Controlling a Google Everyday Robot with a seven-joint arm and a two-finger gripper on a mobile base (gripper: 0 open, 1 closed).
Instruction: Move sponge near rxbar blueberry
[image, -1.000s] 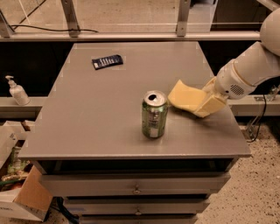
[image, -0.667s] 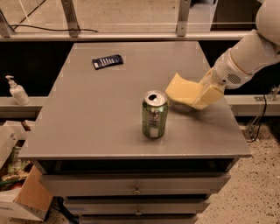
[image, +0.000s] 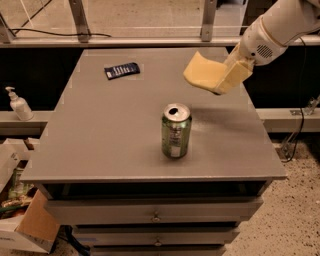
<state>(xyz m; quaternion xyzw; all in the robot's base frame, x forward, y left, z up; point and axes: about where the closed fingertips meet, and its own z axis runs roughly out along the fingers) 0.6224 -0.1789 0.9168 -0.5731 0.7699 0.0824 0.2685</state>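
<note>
— One view. Where is the pale yellow foam sponge (image: 202, 72)?
— Pinched in the cream gripper (image: 227, 78), up over the grey table's (image: 100, 142) far right edge; the flat navy-wrapped rxbar blueberry (image: 122, 70) lies near the far left corner.

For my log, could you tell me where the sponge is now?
In the camera view, the sponge hangs in the gripper over the table's far right, beyond the can.
</note>
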